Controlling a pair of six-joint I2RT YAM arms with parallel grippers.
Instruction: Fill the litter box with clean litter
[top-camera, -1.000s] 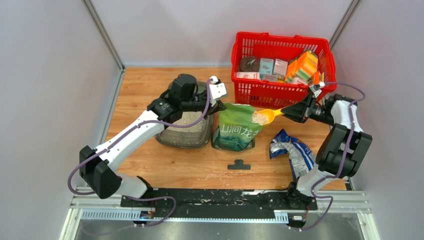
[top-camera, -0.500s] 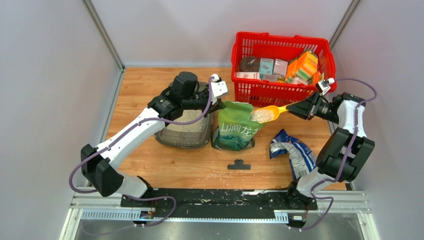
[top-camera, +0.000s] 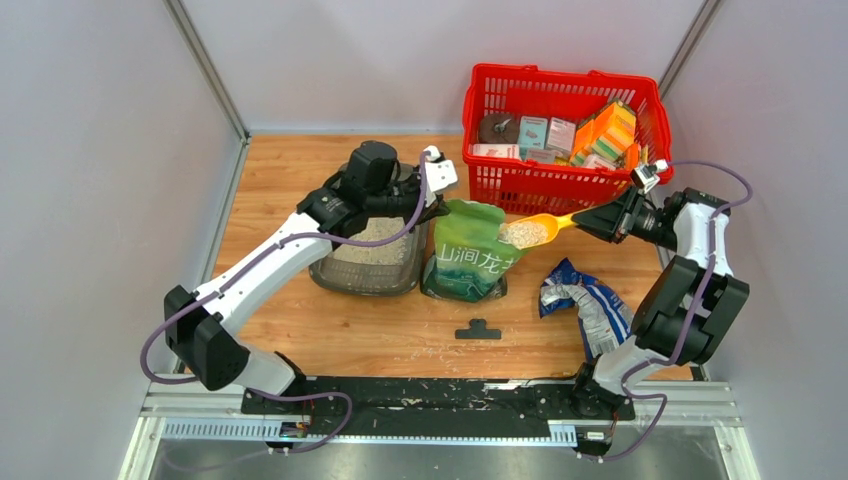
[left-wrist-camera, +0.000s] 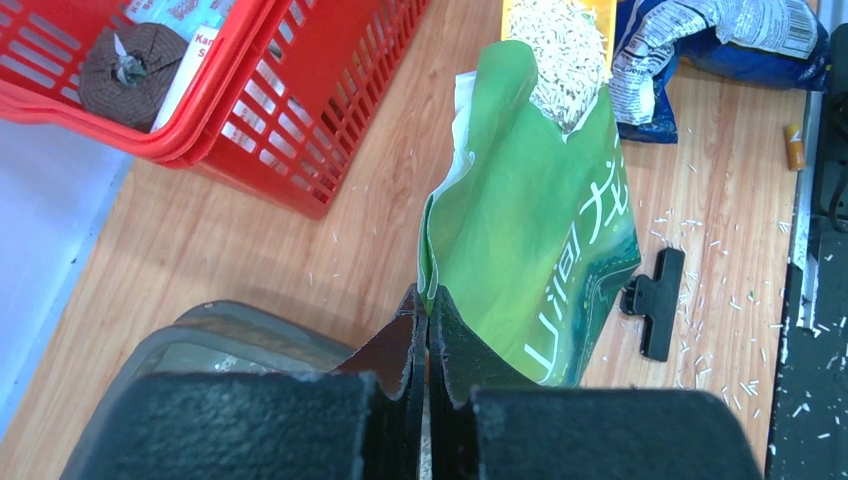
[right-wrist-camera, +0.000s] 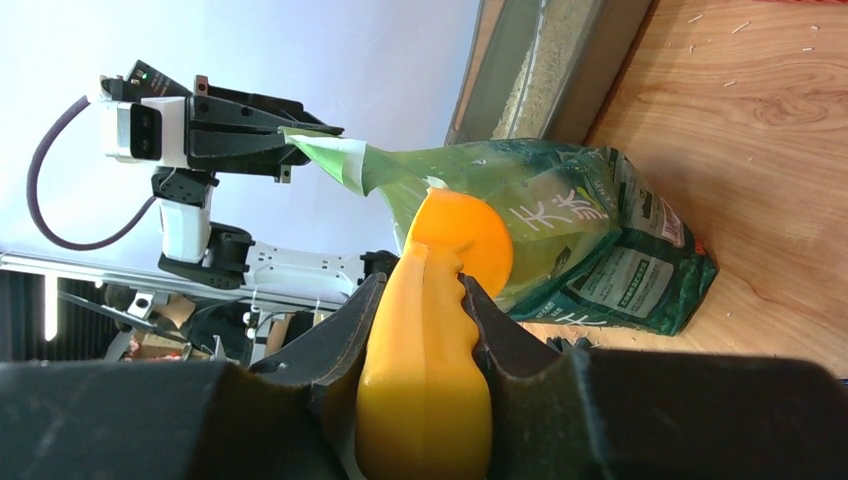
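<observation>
Above bag (top-camera: 470, 265) mouth: right fingers (right-wrist-camera: 320, 355) part-closed round scoop (top-camera: 540, 228) handle, bowl heaped with litter (left-wrist-camera: 565, 50). Left fingers (left-wrist-camera: 395, 355) pinched tight on bag's top edge. Box (top-camera: 370, 285) just left of bag, under left arm, part filled. Scoop's way: leftward across bag; handle points right.

White-and-black arms (top-camera: 258, 272), purple cables (top-camera: 141, 360)

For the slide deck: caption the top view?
Left end effector pinches green bag; right end effector holds yellow scoop of litter by it.
</observation>
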